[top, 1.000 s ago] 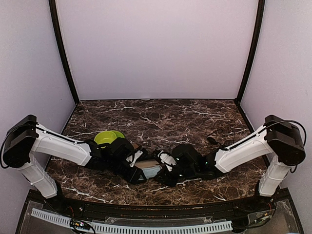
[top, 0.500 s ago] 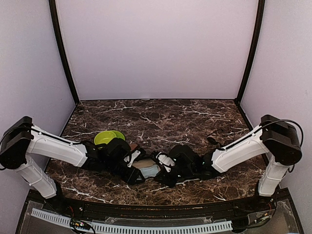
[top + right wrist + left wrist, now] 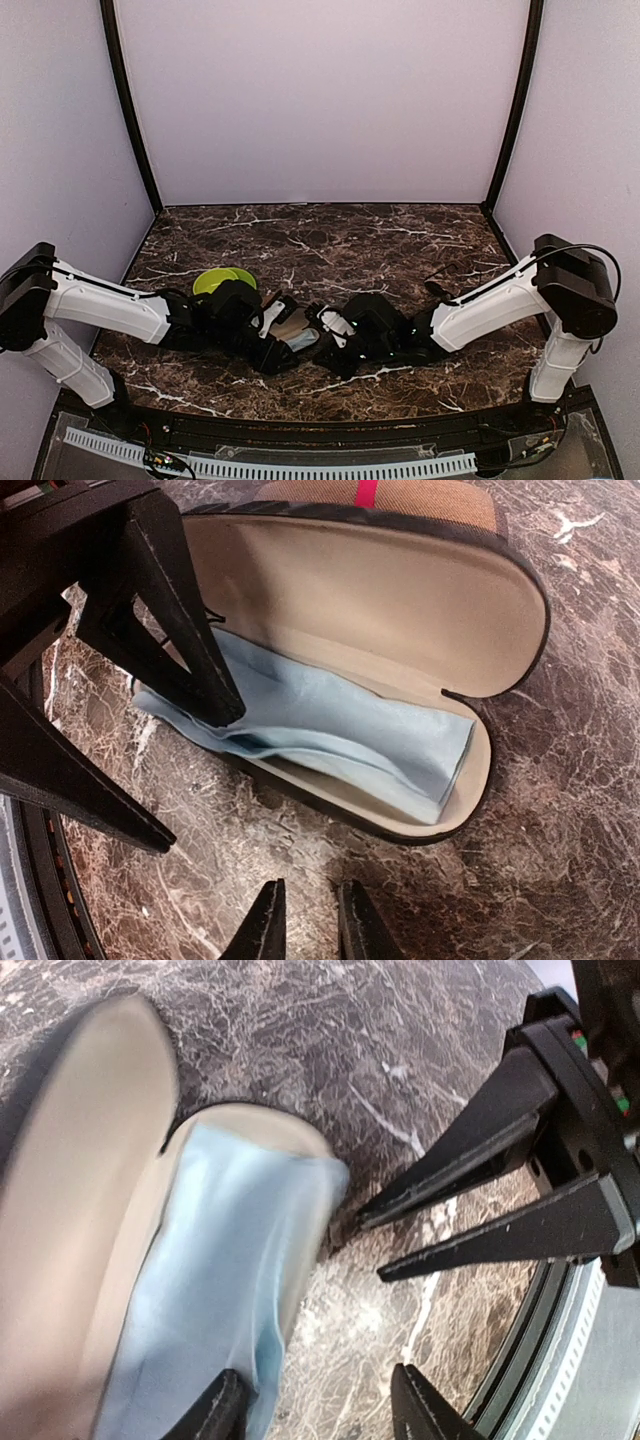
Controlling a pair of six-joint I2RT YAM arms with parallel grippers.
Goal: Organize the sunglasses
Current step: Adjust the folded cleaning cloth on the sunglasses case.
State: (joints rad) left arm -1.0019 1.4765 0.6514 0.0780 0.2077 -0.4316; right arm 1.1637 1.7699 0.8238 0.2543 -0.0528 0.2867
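An open glasses case with beige lining lies at the front middle of the table, a light blue cloth in its lower half. My left gripper is open: one finger rests on the cloth's end, the other stands outside on the marble. My right gripper hovers just in front of the case, jaws a narrow gap apart with nothing between them. In the top view both grippers meet at the case. A small dark wiry thing, probably sunglasses, lies at the right.
A lime green bowl sits behind my left wrist. The table's front edge with a white slotted strip runs close beside both grippers. A brown thing with a pink band lies behind the case.
The left jaws have widened and the right jaws have narrowed. Both wrists and the case have shifted slightly away from the front edge.
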